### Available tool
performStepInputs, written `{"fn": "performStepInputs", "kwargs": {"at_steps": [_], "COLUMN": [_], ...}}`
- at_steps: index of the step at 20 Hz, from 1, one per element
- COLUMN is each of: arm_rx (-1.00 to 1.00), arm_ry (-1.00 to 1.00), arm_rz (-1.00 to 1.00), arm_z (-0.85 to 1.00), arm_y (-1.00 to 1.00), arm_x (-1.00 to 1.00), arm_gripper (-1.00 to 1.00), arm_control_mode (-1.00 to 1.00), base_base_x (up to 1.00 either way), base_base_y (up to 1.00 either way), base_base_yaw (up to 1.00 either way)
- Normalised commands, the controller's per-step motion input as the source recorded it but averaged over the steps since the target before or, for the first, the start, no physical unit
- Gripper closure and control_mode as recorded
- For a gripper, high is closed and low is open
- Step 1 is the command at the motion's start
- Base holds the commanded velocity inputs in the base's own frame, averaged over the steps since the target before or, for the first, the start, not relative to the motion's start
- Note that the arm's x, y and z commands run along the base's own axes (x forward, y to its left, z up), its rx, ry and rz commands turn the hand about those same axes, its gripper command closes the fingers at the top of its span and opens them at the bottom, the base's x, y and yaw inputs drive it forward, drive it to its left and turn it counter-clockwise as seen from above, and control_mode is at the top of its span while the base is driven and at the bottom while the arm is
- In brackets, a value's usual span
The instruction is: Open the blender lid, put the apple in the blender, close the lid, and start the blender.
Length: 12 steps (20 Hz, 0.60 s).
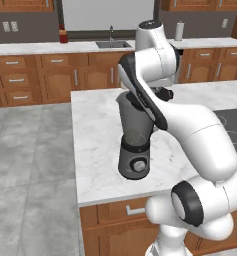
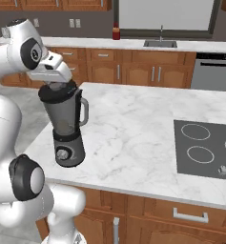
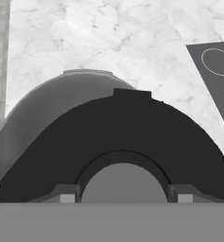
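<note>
The grey blender stands near the left edge of the marble island, its round knob facing the front; in the left base view the blender is partly hidden behind my arm. The dark blender lid is held just above the jar, off to one side. My gripper comes down on it from above. In the hand view the lid is a broad dark disc, and the gripper is shut on its grey centre knob, one fingertip against each side. The smoky jar wall shows beside the lid. The apple is out of view.
A black cooktop is set into the island to the right of the blender. Behind the island runs a back counter with a sink, a red canister and a paper towel roll.
</note>
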Motion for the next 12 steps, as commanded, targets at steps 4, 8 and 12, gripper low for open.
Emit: {"fn": "performStepInputs", "kwargs": {"at_steps": [4, 8, 12], "arm_rx": [0.04, 0.06, 0.00], "arm_ry": [0.03, 0.00, 0.00], "arm_rz": [0.11, 0.14, 0.10], "arm_z": [-0.27, 0.00, 0.02], "arm_y": [0.11, 0.08, 0.31], "arm_x": [0.23, 0.31, 0.28], "arm_gripper": [1.00, 1.00, 1.00], "arm_control_mode": [-1.00, -1.00, -1.00], "base_base_x": [0.00, 0.00, 0.00], "base_base_y": [0.00, 0.00, 0.00], "base_base_yaw": [0.00, 0.00, 0.00]}}
